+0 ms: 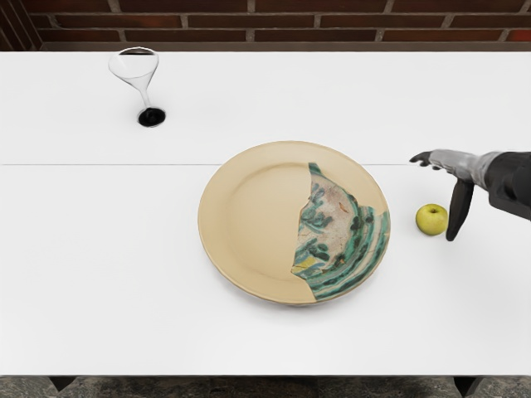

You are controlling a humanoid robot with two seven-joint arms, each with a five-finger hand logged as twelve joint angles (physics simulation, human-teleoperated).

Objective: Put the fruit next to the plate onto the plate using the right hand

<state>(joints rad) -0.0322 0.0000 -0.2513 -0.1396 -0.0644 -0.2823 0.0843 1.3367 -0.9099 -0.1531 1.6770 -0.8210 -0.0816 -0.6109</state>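
A small yellow-green apple (431, 219) lies on the white table just right of a large tan plate (249, 215) whose right part carries a green painted pattern. My right hand (448, 178) comes in from the right edge and hovers just above and to the right of the apple. Its fingers (459, 211) are spread, with one pointing down beside the fruit, and it holds nothing. The left arm does not show.
A wine glass (139, 79) with a dark base stands at the back left of the table (99, 274). A brick wall runs behind the far edge. The table's near edge lies along the bottom of the picture.
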